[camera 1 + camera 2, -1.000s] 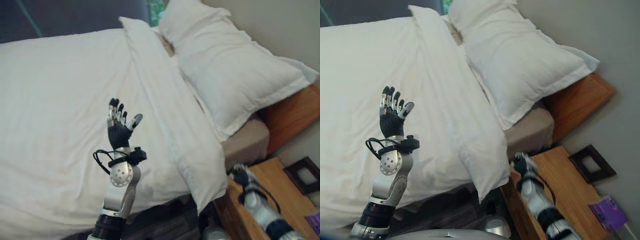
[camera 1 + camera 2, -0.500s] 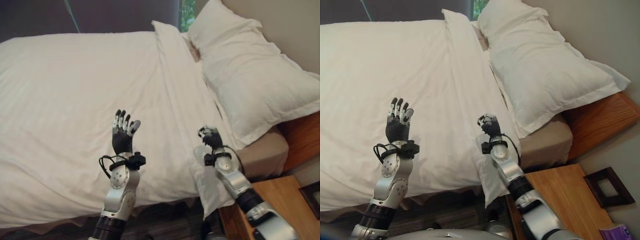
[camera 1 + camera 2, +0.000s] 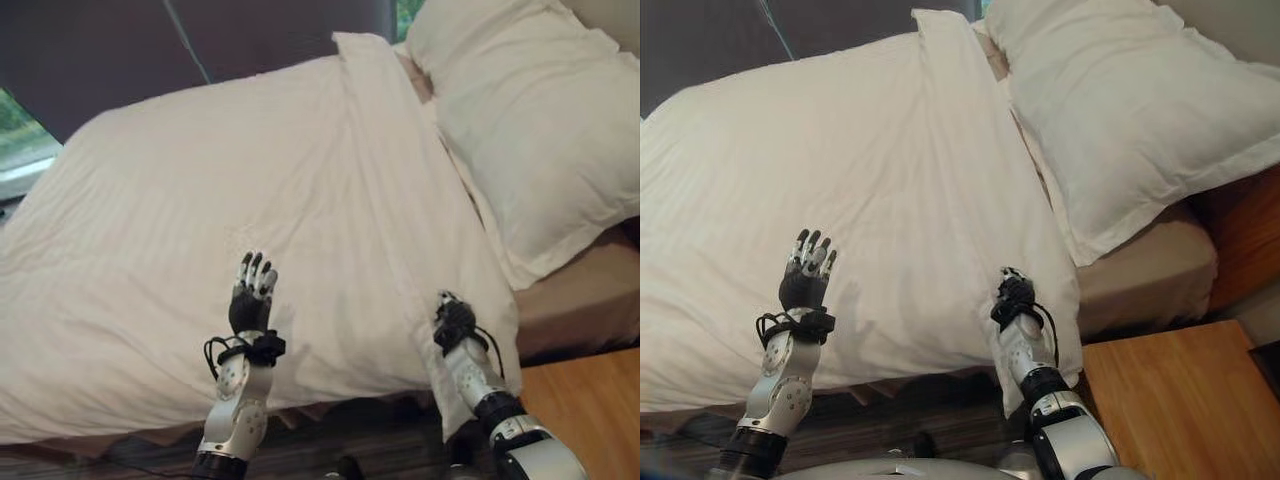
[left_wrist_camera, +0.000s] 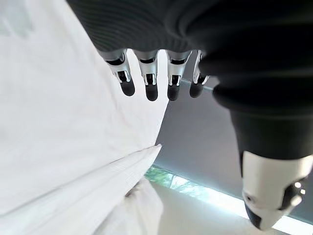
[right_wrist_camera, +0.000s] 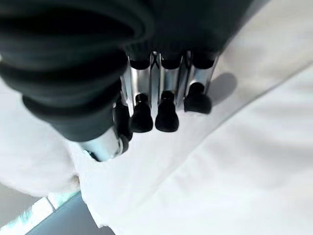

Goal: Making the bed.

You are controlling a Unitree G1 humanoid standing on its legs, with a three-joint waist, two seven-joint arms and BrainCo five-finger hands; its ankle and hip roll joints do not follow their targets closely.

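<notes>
While the white striped duvet (image 3: 200, 210) is lying spread across the bed, its folded-back top band (image 3: 985, 150) is running up toward the large white pillow (image 3: 1140, 110) at the head. The left hand (image 3: 250, 290) is hovering over the duvet's near side with fingers straight and relaxed, holding nothing, probably ready to smooth it. The right hand (image 3: 1014, 296) is sitting at the band's near corner, fingers curled down against the cloth; whether it is actually pinching the fabric I cannot tell. That corner is drooping over the mattress edge beside the wooden bedside table (image 3: 1170, 400), leaving little room there, while the duvet's broad middle is lying open for sweeping.
</notes>
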